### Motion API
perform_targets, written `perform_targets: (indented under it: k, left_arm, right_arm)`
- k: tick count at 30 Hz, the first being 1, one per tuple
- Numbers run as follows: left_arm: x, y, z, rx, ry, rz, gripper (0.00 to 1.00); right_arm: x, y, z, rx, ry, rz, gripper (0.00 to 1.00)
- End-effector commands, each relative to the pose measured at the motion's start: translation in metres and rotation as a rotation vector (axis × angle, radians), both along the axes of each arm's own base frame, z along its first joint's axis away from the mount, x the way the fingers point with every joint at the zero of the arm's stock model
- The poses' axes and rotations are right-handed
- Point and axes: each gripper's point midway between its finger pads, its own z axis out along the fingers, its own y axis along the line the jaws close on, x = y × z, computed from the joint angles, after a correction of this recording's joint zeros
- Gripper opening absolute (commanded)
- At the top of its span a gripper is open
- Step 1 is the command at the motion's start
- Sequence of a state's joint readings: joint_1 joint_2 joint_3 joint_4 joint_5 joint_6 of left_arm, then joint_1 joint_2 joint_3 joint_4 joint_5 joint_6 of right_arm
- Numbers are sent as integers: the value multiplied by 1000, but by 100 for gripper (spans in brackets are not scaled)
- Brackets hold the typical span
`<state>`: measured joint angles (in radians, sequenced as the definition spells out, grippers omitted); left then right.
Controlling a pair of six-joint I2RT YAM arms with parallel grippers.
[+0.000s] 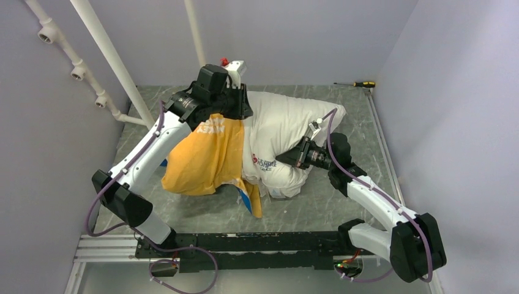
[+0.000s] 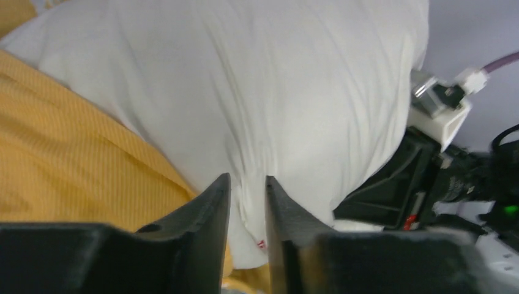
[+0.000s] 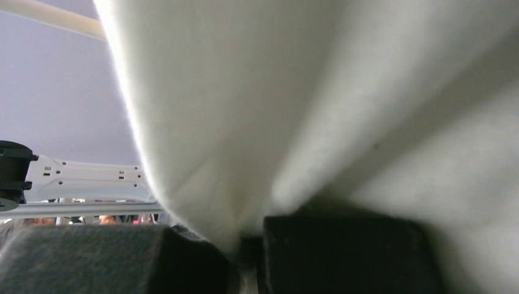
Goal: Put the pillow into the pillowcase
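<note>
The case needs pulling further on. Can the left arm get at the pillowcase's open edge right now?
Probably yes. The left tool hovers right beside the pillowcase edge, its jaws slightly apart, with nothing blocking the way; the right tool grips the pillow farther off.

1. Pale lavender-grey walls (image 1: 306,37) closed in the space on the left, back and right.
2. The counter (image 1: 318,202) had a grey-green marbled surface, with a pale strip (image 1: 384,141) along its right edge.
3. White pipes (image 1: 78,72) with bulky joints ran down the left wall toward the counter's far left corner; a slimmer white pole (image 1: 194,30) stood at the back.
4. A screwdriver (image 1: 361,84) with a yellow-and-black handle lay in the far right corner.
5. A silvery rail (image 1: 104,248) ran along the near edge.
6. The light was soft and even, and shadows were faint.
</note>
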<state>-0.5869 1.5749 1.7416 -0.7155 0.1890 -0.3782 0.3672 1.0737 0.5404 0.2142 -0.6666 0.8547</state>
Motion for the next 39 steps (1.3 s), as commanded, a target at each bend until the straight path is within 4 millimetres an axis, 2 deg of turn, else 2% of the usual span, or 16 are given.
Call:
perform_targets:
  k: [1, 2, 4, 5, 6, 7, 8, 9, 15, 20, 24, 27, 30, 34, 36, 39]
  left_arm:
    - [-6, 23, 25, 47, -68, 105, 45]
    - [-7, 27, 22, 56, -65, 116, 42]
    - [-8, 30, 25, 31, -80, 119, 12]
    - [-8, 30, 27, 9, -84, 111, 5]
    - [-7, 33, 27, -6, -80, 117, 5]
    - [-4, 36, 27, -6, -72, 132, 20]
    - [2, 43, 22, 14, -54, 165, 47]
    - [7, 49, 18, 38, -37, 194, 55]
    - [48, 82, -13, 56, 44, 322, 58]
    - [82, 81, -33, -3, 71, 299, 52]
    - [96, 68, -43, -35, 71, 243, 58]
    - [103, 66, -43, -36, 64, 246, 60]
    - [110, 72, -37, -12, 27, 277, 64]
    - [111, 67, -40, -9, 34, 243, 61]
    - [106, 59, -45, -38, 50, 203, 60]
    - [95, 51, -50, -74, 56, 168, 61]
  right_arm:
    - [-15, 15, 9, 20, -9, 108, 0]
    - [-15, 15, 8, 19, -7, 108, 0]
    - [-15, 15, 9, 18, -8, 110, 0]
    - [-15, 15, 8, 16, -7, 110, 0]
    - [-15, 15, 9, 15, -9, 110, 0]
    - [-15, 15, 8, 11, -6, 108, 0]
    - [-15, 14, 9, 6, -6, 107, 0]
    - [-14, 13, 9, -6, -3, 98, 0]
    - [-9, 0, 14, -75, -17, 11, 0]
    - [-18, -5, 5, -118, 10, 21, 0]
    - [-23, -10, -2, -161, 16, 25, 3]
    - [-27, -28, -3, -243, 14, -43, 13]
    - [-30, -59, 2, -363, 15, -183, 41]
    - [-30, -101, 33, -468, -56, -377, 83]
    - [-29, -116, 56, -497, -109, -444, 93]
    - [-16, -128, 75, -537, -142, -510, 99]
